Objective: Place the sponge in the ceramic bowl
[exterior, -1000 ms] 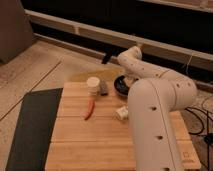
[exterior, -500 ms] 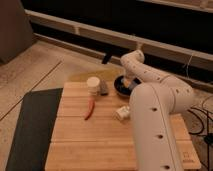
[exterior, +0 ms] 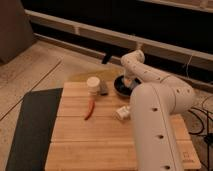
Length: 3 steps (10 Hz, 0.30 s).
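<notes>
The sponge [exterior: 103, 89], a small grey-blue block, lies flat on the wooden table [exterior: 100, 140], touching the right side of the white cup [exterior: 93, 83]. The ceramic bowl [exterior: 120, 87] is dark and round and sits at the table's back edge, to the right of the sponge. My white arm [exterior: 155, 110] rises from the lower right and bends down over the bowl. My gripper [exterior: 131, 81] is a dark shape at the bowl's right rim, partly hidden by the wrist. It is a short way right of the sponge and not on it.
A thin red pepper-like piece [exterior: 90, 107] lies in front of the cup. A white labelled tube [exterior: 122, 112] rests beside my arm's base. A dark mat [exterior: 32, 125] borders the table on the left. Cables [exterior: 202, 117] trail on the floor at right.
My upper arm link has swung slightly right, and the wrist stays over the bowl. The sponge, cup and bowl have not moved.
</notes>
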{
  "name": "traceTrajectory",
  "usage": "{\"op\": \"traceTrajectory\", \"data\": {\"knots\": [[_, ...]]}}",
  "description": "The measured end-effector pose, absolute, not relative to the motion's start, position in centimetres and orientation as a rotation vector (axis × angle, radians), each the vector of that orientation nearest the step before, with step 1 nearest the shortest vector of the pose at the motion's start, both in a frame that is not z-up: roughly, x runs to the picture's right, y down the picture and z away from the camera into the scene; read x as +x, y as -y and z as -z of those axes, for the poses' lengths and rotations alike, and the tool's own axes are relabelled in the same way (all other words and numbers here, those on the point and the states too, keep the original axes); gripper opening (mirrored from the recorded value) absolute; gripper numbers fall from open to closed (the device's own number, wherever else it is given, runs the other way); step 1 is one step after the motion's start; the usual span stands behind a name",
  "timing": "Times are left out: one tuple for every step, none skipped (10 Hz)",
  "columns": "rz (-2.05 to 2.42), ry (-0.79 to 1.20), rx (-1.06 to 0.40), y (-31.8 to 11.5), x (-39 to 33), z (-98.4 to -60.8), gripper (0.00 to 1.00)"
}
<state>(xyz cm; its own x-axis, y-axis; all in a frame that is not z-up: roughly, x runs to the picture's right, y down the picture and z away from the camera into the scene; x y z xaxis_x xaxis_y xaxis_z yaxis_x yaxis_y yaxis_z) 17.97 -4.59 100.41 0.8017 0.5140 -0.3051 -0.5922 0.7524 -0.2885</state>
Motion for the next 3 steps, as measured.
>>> {"op": "traceTrajectory", "data": {"knots": [[-0.609, -0.213, -0.385, 4.59, 17.98, -100.41, 0.8], [-0.609, -0.213, -0.385, 4.6, 17.97, -100.41, 0.8], [-0.609, -0.213, -0.385, 4.59, 17.98, -100.41, 0.8]]}}
